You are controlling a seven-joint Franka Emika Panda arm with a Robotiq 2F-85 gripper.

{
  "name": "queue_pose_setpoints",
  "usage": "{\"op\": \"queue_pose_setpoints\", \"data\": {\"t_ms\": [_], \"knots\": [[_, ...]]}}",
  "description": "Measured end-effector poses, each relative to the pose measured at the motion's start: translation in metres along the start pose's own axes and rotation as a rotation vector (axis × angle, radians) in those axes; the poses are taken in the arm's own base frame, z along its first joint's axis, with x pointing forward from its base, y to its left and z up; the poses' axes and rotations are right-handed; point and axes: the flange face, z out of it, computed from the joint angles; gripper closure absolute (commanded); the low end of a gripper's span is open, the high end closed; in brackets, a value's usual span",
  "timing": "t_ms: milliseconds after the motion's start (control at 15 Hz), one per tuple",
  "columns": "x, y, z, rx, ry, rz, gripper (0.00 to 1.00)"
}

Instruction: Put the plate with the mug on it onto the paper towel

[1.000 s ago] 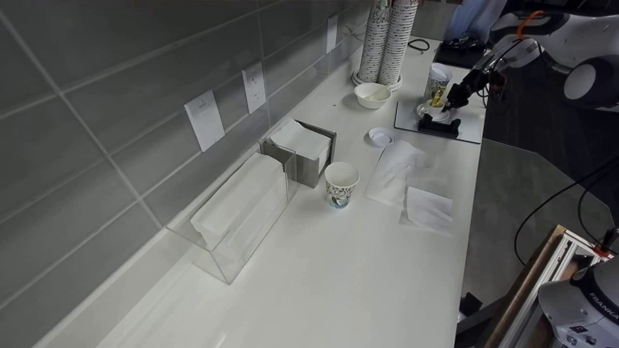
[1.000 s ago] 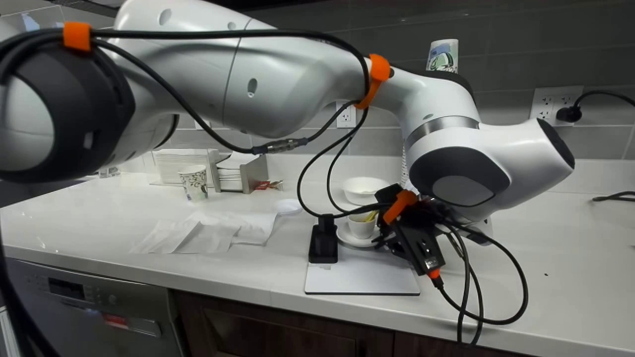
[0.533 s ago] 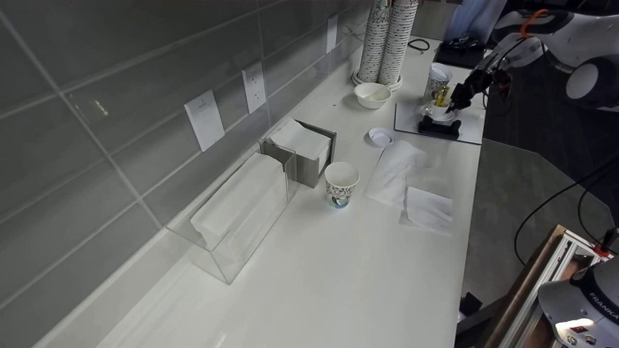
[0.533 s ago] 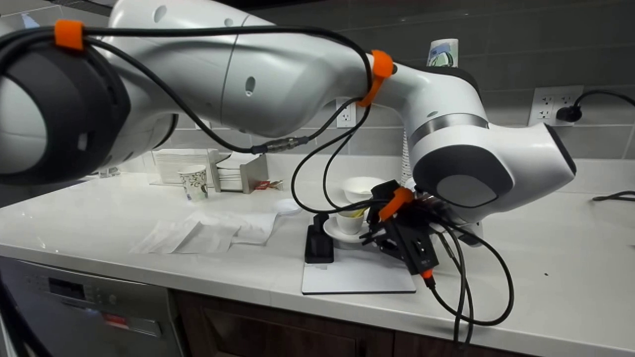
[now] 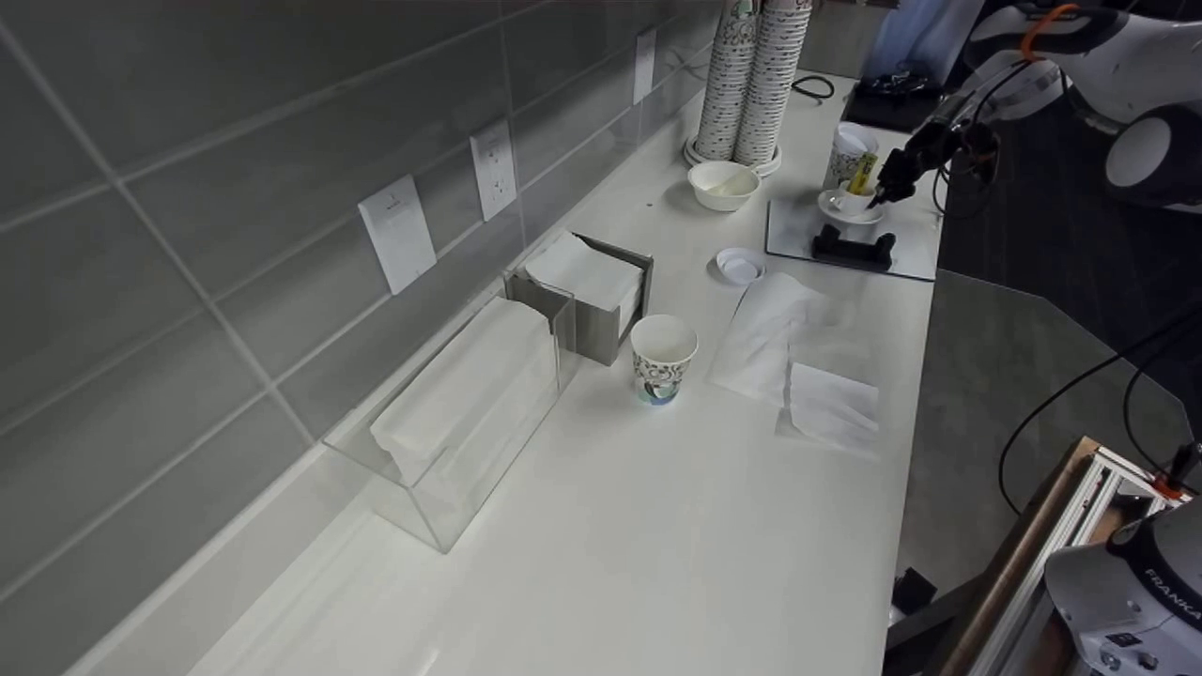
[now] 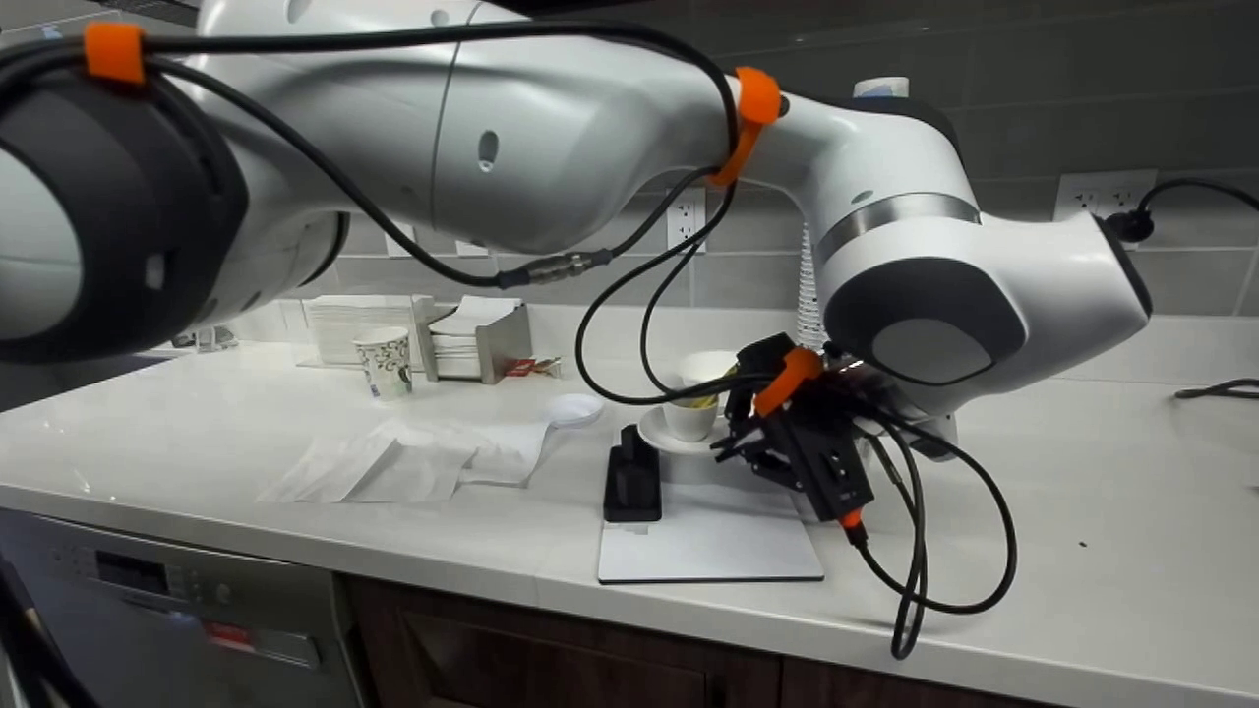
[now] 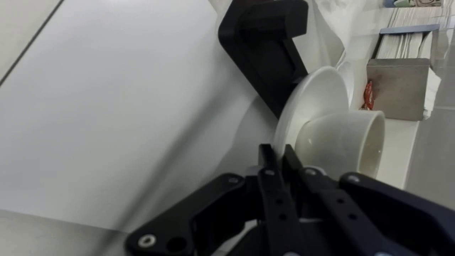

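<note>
The plate and its mug have gone up above the flat board. The gripper pinches the plate's rim, and the plate sticks out toward the paper towel — beside the black stand. Plate and mug look smooth and round; the towel, thin and wrinkly.

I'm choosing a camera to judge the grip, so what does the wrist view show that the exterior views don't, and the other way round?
Only the wrist view clearly shows the gripper with the rim of the plate between its fingertips.

Only the exterior views show the robot arm, the stacked paper cups, the white bowl and a yellow item at the top of the mug.

All share the plate with the mug on it, the black stand, the metal napkin holder and the paper towel, only partly in the wrist view.
</note>
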Motion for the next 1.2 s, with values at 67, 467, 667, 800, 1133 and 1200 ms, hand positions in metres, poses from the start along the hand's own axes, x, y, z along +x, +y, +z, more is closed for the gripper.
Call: {"op": "queue_pose_setpoints", "data": {"t_ms": [67, 467, 667, 800, 1133, 1200], "knots": [[0.001, -0.003, -0.001, 0.001, 0.001, -0.013, 0.98], [0.002, -0.030, 0.003, 0.000, -0.047, -0.088, 0.98], [0.002, -0.043, 0.016, -0.009, -0.093, -0.126, 0.98], [0.001, -0.053, 0.028, -0.005, -0.118, -0.148, 0.98], [-0.014, -0.073, 0.054, -0.029, -0.174, -0.198, 0.98], [-0.018, -0.075, 0.057, -0.037, -0.173, -0.208, 0.98]]}}
